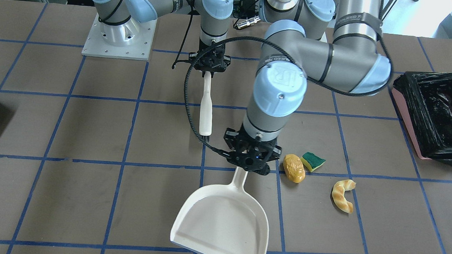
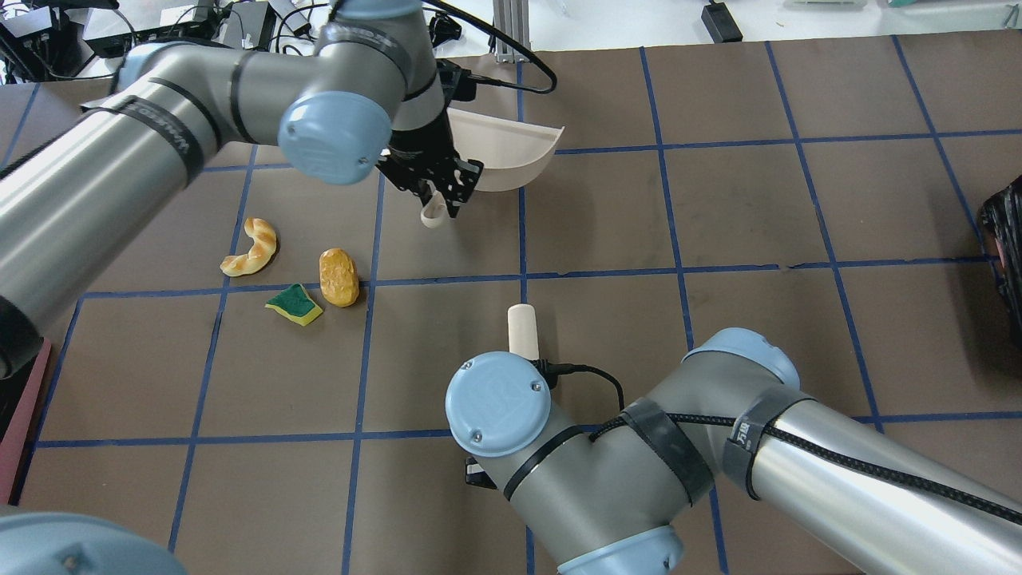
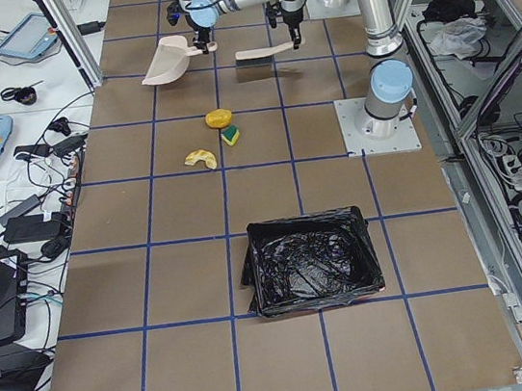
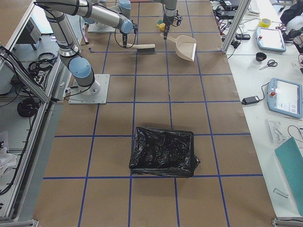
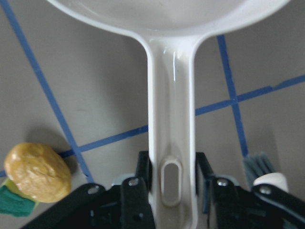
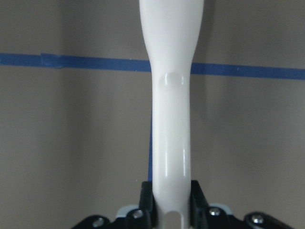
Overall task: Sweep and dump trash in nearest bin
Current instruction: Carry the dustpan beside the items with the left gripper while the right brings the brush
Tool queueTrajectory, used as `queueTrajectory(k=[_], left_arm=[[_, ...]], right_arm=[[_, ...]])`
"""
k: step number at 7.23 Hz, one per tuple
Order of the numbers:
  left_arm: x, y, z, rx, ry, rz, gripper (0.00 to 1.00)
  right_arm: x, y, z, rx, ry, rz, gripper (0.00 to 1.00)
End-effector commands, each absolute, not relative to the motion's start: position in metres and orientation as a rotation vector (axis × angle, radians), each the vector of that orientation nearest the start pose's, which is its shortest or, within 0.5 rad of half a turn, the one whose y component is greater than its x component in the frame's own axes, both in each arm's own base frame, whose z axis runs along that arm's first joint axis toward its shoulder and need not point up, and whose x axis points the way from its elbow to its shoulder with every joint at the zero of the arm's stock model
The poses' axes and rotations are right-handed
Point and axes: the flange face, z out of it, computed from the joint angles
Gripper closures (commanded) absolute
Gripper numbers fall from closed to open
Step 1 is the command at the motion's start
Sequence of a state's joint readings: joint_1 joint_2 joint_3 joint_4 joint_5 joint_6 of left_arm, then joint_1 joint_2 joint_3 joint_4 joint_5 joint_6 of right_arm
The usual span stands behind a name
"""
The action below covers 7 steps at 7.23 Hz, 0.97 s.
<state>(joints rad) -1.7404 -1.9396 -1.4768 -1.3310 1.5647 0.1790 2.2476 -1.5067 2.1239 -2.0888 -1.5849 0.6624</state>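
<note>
Left gripper [image 1: 247,165]: jaws clenched on the end of the white dustpan's [image 1: 221,219] handle. In the left wrist view a finger sits tight against each side of the handle by its hanging slot. The scoop spreads away from the gripper toward the operators' side of the table [image 1: 74,134], its open mouth facing that way.

Right gripper [image 1: 209,66]: jaws clamped on the end of the white brush [image 1: 206,110]. The right wrist view shows the handle pinched between both fingers. The handle runs straight out from the robot, and the dark bristle end lies close to the left gripper. Whether the bristles touch the table I cannot tell.

Trash, all on the brown tabletop with its blue tape grid:
- Potato-like lump [image 1: 294,168]: just beside the left gripper, on the side toward the bin, lying on a blue line.
- Sponge piece [image 1: 312,161]: green face up, yellow underneath, close against the lump on its far side. Contact not clear.
- Twisted bread [image 1: 343,195]: curved, apart from the other two, further toward the bin and the operators.

None of the three is in the dustpan.

The bin [image 1: 407,125]: pink wall, crinkled black bag [image 1: 439,115] lining it. It stands at the robot's left end of the table, well apart from the trash. A second, all-dark box [image 4: 161,151] stands toward the opposite end.
</note>
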Motion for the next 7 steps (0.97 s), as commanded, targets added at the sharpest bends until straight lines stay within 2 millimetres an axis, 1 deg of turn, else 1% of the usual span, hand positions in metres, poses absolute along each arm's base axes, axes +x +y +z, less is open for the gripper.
queueTrajectory(k=[1,2,3,4,5,6,7], left_arm=[[-0.139,-0.601,0.393,0.794,2.970,0.035,1.00],[-0.078,-0.600,0.404,0.920,2.934,0.076,1.00],[-0.007,-0.595,0.414,1.028,2.897,0.128,1.00],[0.061,-0.587,0.413,1.188,2.857,0.163,1.00],[0.128,-0.574,0.410,1.345,2.802,0.195,1.00],[0.191,-0.558,0.407,1.504,2.703,0.261,1.00],[0.246,-0.542,0.394,1.670,2.646,0.280,1.00]], right_arm=[[0.381,-0.278,0.280,0.077,3.243,0.074,1.00],[0.386,-0.289,0.292,0.204,3.222,0.039,1.00],[0.391,-0.295,0.296,0.246,3.200,0.037,1.00],[0.401,-0.308,0.306,0.261,3.192,0.020,1.00],[0.415,-0.324,0.309,0.308,3.201,0.045,1.00],[0.434,-0.343,0.312,0.370,3.202,0.064,1.00],[0.452,-0.357,0.317,0.412,3.189,0.089,1.00]])
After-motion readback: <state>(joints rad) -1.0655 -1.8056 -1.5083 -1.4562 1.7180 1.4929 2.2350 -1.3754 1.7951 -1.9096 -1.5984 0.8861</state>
